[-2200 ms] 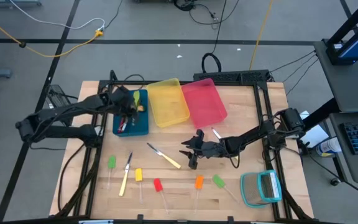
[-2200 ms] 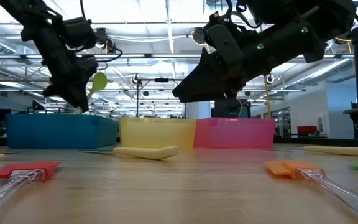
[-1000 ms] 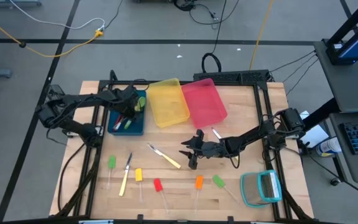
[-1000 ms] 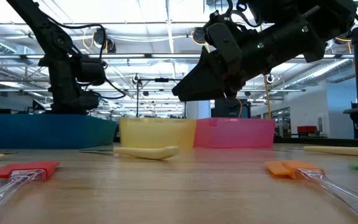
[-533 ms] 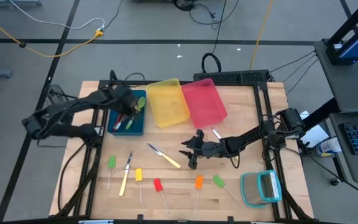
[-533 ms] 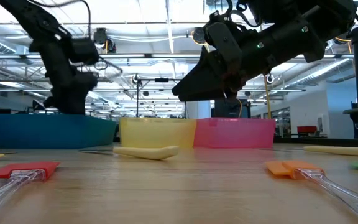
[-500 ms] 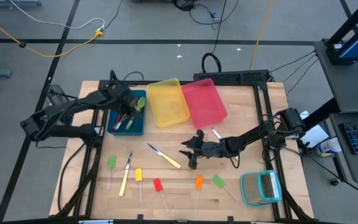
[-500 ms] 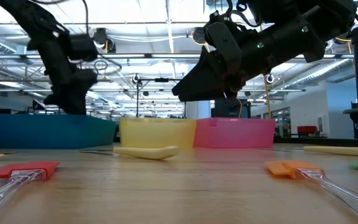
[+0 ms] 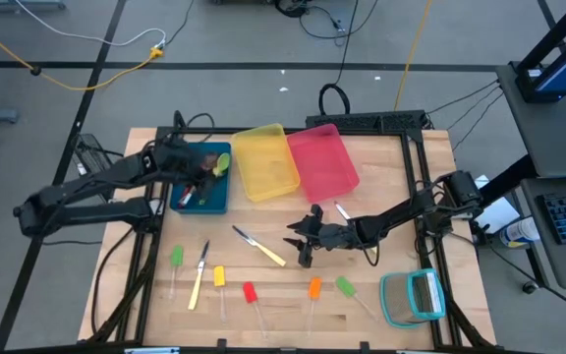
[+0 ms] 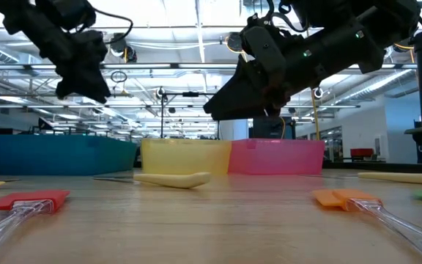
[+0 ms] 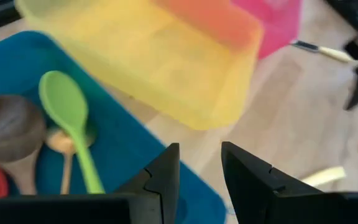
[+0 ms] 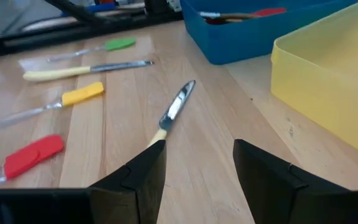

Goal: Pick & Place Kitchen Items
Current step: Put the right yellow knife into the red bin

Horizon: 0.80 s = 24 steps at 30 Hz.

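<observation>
My left gripper (image 9: pixel 199 169) hangs open and empty above the blue bin (image 9: pixel 226 203); it also shows in the low view (image 10: pixel 97 92). A green spoon (image 11: pixel 67 118), a brown spoon (image 11: pixel 11 134) and a red piece lie in that bin. My right gripper (image 9: pixel 301 248) is open and empty, well above the table, beside a yellow-handled knife (image 9: pixel 260 247) that lies flat (image 12: pixel 174 109). On the near table lie a green-headed stick (image 9: pixel 177 257), another knife (image 9: pixel 198 275), and yellow (image 9: pixel 219 276), red (image 9: pixel 250 292), orange (image 9: pixel 314 287) and green (image 9: pixel 345 286) heads.
A yellow bin (image 9: pixel 266 162) and a pink bin (image 9: pixel 322 159) stand beside the blue one at the table's far side. A small knife (image 9: pixel 342 210) lies near the pink bin. A teal-framed square object (image 9: pixel 413 298) sits at the near right corner.
My left gripper has risen out of the blue bin and drawn back a little toward the table's left edge, open and empty. The green spoon it held now lies in the blue bin.
</observation>
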Each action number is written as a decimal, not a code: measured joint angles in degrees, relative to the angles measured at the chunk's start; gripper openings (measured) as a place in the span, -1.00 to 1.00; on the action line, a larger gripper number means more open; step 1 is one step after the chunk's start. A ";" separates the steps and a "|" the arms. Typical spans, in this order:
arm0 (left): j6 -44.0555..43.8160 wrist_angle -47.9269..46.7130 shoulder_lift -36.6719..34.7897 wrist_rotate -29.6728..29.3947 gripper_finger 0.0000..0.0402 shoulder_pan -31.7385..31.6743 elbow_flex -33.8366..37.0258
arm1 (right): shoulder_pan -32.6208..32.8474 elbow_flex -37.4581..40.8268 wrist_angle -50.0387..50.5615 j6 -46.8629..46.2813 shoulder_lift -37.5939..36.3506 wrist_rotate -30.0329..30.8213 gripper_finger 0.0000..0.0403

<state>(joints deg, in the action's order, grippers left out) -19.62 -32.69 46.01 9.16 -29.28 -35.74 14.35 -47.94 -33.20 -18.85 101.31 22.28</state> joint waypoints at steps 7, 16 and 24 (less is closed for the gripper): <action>-1.83 -0.04 0.10 -6.56 -0.39 8.71 0.00 | 0.02 -0.07 19.33 -4.26 -7.40 0.94 -0.10; -7.93 2.42 0.10 -14.24 -0.39 19.93 0.00 | 0.02 -0.04 48.64 -18.63 -16.55 1.68 -0.10; -8.54 7.13 1.00 -18.43 -0.39 29.09 0.00 | 0.02 -0.04 68.02 -33.23 -21.73 1.46 -0.10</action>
<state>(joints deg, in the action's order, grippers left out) -28.16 -25.56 47.01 -9.28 -0.19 -35.75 14.37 -47.99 34.81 -52.08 79.58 23.75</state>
